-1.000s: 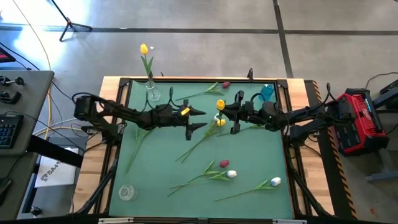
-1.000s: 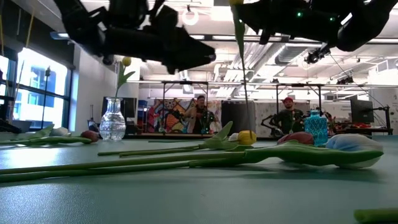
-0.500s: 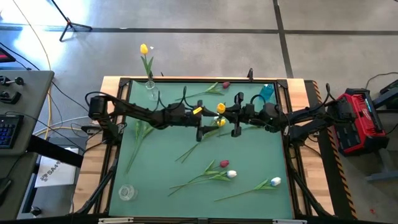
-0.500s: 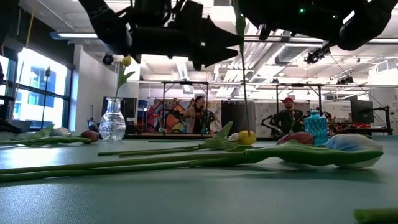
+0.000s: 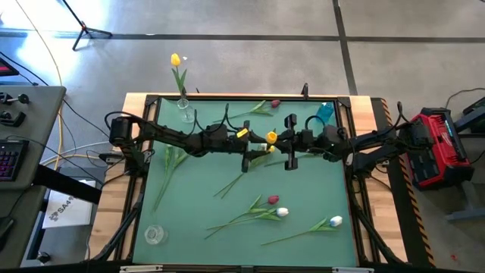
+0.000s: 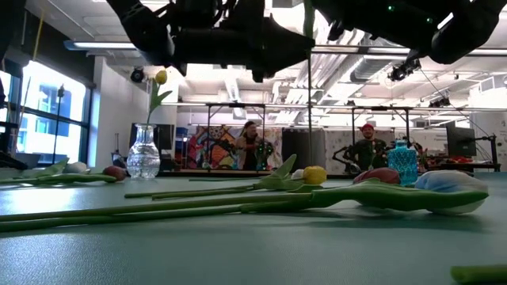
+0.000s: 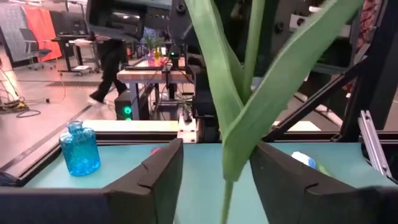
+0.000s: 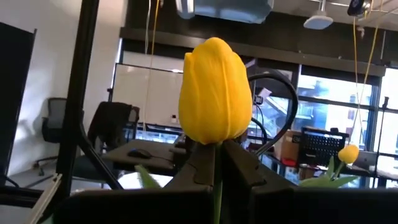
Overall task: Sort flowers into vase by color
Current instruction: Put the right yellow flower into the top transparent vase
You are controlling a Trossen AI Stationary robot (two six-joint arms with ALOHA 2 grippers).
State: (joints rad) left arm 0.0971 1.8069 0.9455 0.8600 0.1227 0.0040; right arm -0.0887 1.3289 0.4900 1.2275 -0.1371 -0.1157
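Meeting above the middle of the table (image 5: 189, 220), the right gripper (image 5: 289, 142) stays clenched on a yellow tulip (image 8: 215, 93), just under its head, the stem hanging upright. The left gripper (image 7: 214, 180) has its fingers (image 7: 149, 180) parted either side of that stem, not yet touching. It is the nearer arm for the clear vase (image 5: 184, 111).

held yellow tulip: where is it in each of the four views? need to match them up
High view: the yellow artificial tulip is mid-table, between the left gripper and right gripper.
Low view: only its green stem shows, hanging top centre.
Left wrist view: stem and leaves between the fingers.
Right wrist view: head centre, above shut fingers.
Shared landmark: blue glass bottle.
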